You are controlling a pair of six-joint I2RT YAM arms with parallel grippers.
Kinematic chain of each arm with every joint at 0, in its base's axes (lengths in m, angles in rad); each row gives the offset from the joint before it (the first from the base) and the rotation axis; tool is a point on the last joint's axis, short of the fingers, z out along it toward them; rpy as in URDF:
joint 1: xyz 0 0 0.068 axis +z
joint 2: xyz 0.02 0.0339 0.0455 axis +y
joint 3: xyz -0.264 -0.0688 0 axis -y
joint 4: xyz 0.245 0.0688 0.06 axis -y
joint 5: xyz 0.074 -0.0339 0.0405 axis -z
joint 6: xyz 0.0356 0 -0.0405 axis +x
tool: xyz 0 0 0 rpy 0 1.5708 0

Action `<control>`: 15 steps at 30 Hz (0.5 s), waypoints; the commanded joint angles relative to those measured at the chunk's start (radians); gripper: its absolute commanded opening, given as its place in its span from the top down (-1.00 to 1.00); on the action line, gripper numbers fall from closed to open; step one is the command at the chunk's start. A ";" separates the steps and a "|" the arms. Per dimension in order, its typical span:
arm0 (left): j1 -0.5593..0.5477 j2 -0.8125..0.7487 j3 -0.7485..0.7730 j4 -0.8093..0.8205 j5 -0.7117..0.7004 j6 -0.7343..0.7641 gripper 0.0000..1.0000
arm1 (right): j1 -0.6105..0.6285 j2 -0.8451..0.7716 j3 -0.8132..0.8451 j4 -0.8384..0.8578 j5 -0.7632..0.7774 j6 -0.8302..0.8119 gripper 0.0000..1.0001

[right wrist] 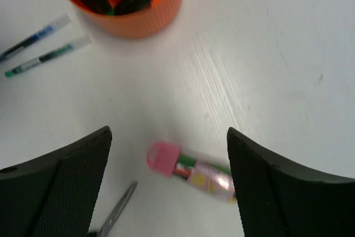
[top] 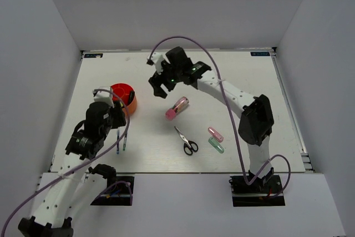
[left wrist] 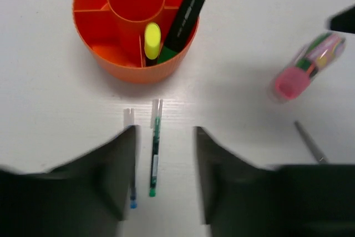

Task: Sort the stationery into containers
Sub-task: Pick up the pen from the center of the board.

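Pot [left wrist: 136,67]: two pens [left wrist: 155,148] just beside on worktop [top: 249,81]; pink tube [right wrist: 191,169], scissors [top: 186,140] farther off. Red-orange, divided; highlighter [left wrist: 152,40], marker [left wrist: 183,20] inside. Left jaws, right jaws wide, empty.

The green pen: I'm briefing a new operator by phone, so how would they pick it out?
Find the red-orange pot on the table's left. On its near side, two thin clear pens lie side by side. The green pen is the right-hand one, green-tipped where the blue pen beside it is blue-tipped.

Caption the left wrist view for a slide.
Open left gripper frames a green pen before the orange pot holding a highlighter and a marker.
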 commanded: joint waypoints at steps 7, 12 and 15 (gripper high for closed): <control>0.006 0.310 0.106 -0.194 0.188 -0.128 -0.47 | -0.199 -0.253 -0.218 -0.510 -0.244 0.022 0.96; 0.012 0.327 0.046 -0.105 0.262 -0.136 0.50 | -0.257 -0.509 -0.646 -0.205 -0.222 0.102 0.34; 0.015 0.351 0.052 -0.130 0.251 -0.109 0.45 | -0.281 -0.586 -0.763 -0.158 -0.231 0.083 -0.24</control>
